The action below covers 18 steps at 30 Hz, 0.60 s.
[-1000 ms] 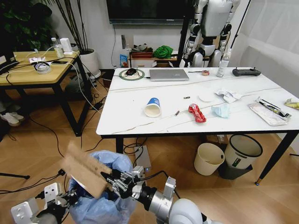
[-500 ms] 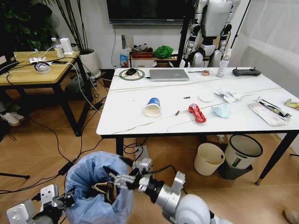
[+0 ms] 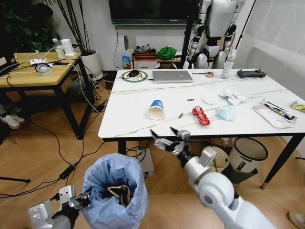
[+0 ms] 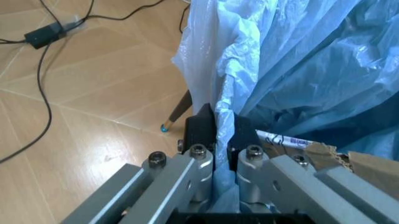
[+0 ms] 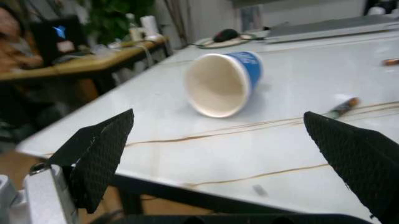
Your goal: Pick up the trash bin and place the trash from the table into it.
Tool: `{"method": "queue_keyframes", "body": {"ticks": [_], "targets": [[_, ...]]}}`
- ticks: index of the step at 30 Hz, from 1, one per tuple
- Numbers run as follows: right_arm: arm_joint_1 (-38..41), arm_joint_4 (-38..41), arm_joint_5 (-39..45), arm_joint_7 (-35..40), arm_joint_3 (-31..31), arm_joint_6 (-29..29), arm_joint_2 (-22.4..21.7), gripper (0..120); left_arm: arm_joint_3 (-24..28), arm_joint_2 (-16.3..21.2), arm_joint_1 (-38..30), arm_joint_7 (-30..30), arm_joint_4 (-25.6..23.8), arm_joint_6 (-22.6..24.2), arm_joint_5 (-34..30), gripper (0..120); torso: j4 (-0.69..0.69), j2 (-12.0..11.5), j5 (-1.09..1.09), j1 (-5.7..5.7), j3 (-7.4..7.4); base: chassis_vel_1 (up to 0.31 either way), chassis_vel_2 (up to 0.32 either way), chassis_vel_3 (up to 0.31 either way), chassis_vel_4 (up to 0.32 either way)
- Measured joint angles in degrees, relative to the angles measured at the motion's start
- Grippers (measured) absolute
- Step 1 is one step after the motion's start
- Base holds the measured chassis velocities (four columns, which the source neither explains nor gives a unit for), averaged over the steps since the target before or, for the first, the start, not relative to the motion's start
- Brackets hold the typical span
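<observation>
The trash bin (image 3: 114,198), lined with a crinkled light-blue bag, is sitting low in front of the table (image 3: 143,121), with the brown folded cardboard (image 3: 120,193) lying inside it. The left gripper (image 3: 82,200) is sitting against the bin's left side at the bag's edge. The right gripper (image 3: 165,136) is hovering spread open just before the table's near edge, in line with the white-blue paper cup (image 3: 156,109) lying on its side. Farther right on the tabletop, the red crumpled wrapper (image 3: 200,115), the pale blue face mask (image 3: 225,112), white tissues (image 3: 233,98) and a clear plastic package (image 3: 273,115) are lying apart from each other
</observation>
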Motion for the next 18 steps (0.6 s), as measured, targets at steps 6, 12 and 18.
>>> {"method": "queue_keyframes", "body": {"ticks": [6, 12, 18], "targets": [[7.78, -5.86, -0.23, 3.73, -1.88, -6.76, 2.77, 100, -0.07, -0.16, -0.10, 0.43, 0.08, -0.46, 1.04, 0, 0.03, 0.00, 0.00, 0.00, 0.00, 0.000, 0.000, 0.000, 0.000], [13.62, -10.63, 1.49, 3.72, -3.69, -8.09, 5.86, 100, -0.27, 0.20, -0.64, 0.39, 0.28, -0.46, 0.57, 0, 0.02, 0.00, -0.02, 0.00, 0.01, 0.000, 0.000, 0.000, 0.000], [20.98, -16.84, 2.10, 2.44, -5.52, -8.54, 9.69, 100, -0.31, 0.15, -0.78, 0.26, 0.32, -0.30, -0.10, 0, 0.03, 0.00, -0.01, 0.00, 0.00, 0.000, 0.000, 0.000, 0.000]]}}
